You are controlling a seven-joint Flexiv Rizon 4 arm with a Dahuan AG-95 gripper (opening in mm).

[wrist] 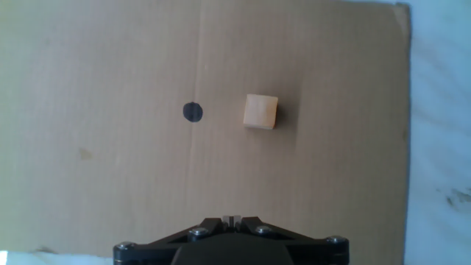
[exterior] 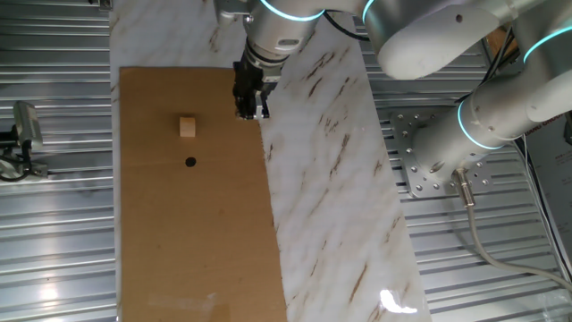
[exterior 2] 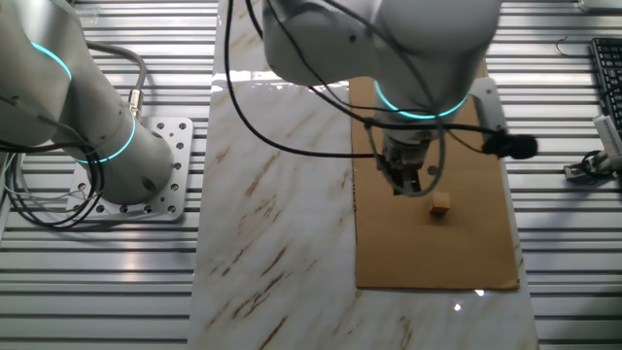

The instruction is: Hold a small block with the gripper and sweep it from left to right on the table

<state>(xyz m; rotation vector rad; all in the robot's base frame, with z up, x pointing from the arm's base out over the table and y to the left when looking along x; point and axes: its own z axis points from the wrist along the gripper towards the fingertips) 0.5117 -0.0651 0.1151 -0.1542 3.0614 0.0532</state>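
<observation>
- Here's the small block (exterior: 187, 127), a pale tan wooden cube, sitting on its own on the brown panel of the table (exterior: 197, 250), nothing touching it.
- Just beside it on the same panel, there's the black round dot (exterior: 189, 162), a small gap between the two.
- The gripper (exterior: 251, 112) hangs over the brown panel right by the seam with the white marble panel (exterior: 331, 179), off to one side of the block and clearly apart from it.
- From the other fixed view, the gripper (exterior 2: 409, 187) points down at the panel with the block (exterior 2: 441, 204) near its tip but not between the fingers.
- Hand view now: the block (wrist: 260, 112) lies ahead with the dot (wrist: 192, 111) alongside it; the black base of the hand and its closed fingers show at the bottom edge.
- The fingers stand closed together, and they have hold of nothing.
- Cyan ring (exterior 2: 420, 110) glowing on the wrist, the same white arm's base standing on its bolted plate out on the ribbed grey metal surround (exterior: 54, 233).
</observation>
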